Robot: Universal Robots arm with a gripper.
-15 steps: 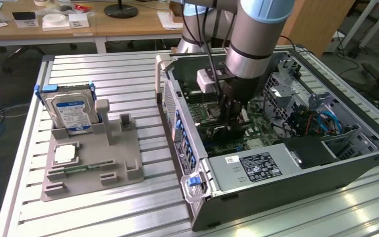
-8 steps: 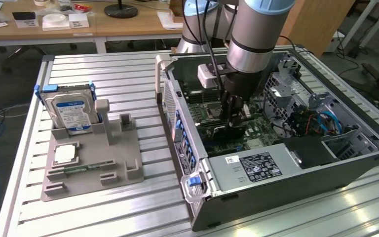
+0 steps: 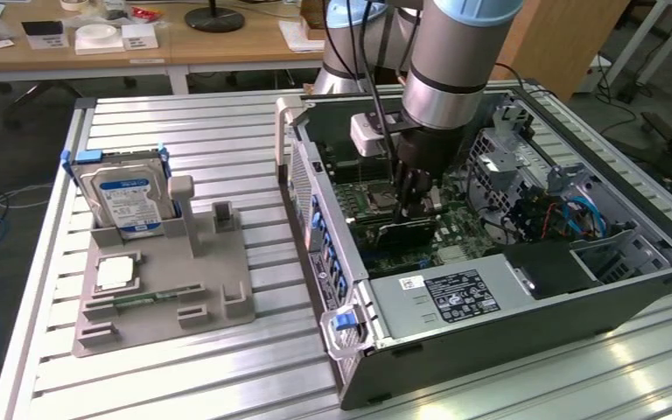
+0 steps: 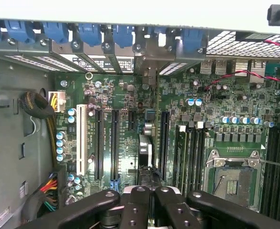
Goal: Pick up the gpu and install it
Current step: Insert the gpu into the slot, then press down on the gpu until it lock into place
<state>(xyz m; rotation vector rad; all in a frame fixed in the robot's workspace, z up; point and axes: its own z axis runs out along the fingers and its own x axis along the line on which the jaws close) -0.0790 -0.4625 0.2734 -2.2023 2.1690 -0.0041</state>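
The gpu (image 3: 404, 234) stands on edge inside the open computer case (image 3: 511, 306), low over the motherboard. In the wrist view the gpu (image 4: 147, 148) appears edge-on as a thin card with its black fan side showing. It runs along an expansion slot toward the rear bracket openings. My gripper (image 3: 412, 208) reaches straight down into the case and is shut on the card's upper edge. In the wrist view the gripper (image 4: 150, 193) has its black fingers (image 4: 139, 202) pressed close on either side of the card.
Black expansion slots (image 4: 115, 143), an empty CPU socket (image 4: 230, 179) and memory slots (image 4: 278, 167) surround the card. Cable bundles (image 4: 46, 188) lie by the case wall. Outside, a grey holder (image 3: 196, 293) carries a hard drive (image 3: 126, 197), a CPU (image 3: 115, 273) and a memory stick (image 3: 143, 300).
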